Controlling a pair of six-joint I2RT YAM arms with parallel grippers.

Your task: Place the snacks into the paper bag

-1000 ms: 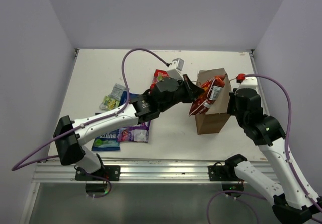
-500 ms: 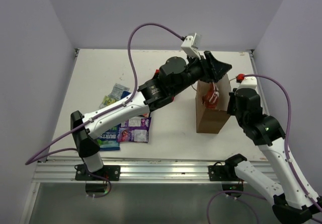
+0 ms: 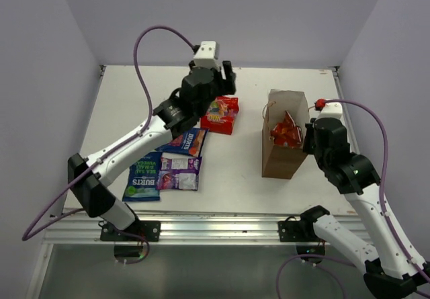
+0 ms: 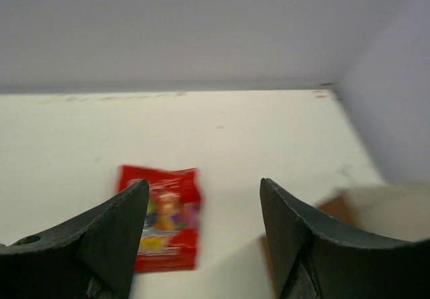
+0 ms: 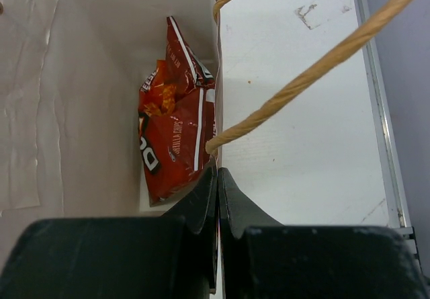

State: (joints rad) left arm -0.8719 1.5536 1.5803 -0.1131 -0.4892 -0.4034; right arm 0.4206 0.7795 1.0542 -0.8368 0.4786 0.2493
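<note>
The brown paper bag (image 3: 281, 159) stands upright right of centre, and its pale inside (image 5: 80, 91) fills the left half of the right wrist view. A red Doritos bag (image 3: 285, 133) lies inside it (image 5: 172, 144). My right gripper (image 5: 217, 173) is shut on the paper bag's right wall just below a string handle (image 5: 295, 84), and in the top view this right gripper (image 3: 308, 136) sits at the rim. My left gripper (image 3: 227, 82) hangs open and empty above a red colourful-print packet (image 3: 220, 114). From the left wrist, that packet (image 4: 166, 218) lies below the left gripper (image 4: 203, 185).
More snacks lie left of centre: a blue packet (image 3: 142, 179), a purple packet (image 3: 180, 172) and a dark blue packet (image 3: 190, 141). The left arm (image 3: 144, 138) stretches over them. Grey walls close the table on three sides, and a metal rail (image 3: 201, 228) runs along the near edge.
The left gripper carried the Doritos bag over the paper bag, opened and let it drop inside. It has since swung back left above the red packet. The right gripper kept its hold.
</note>
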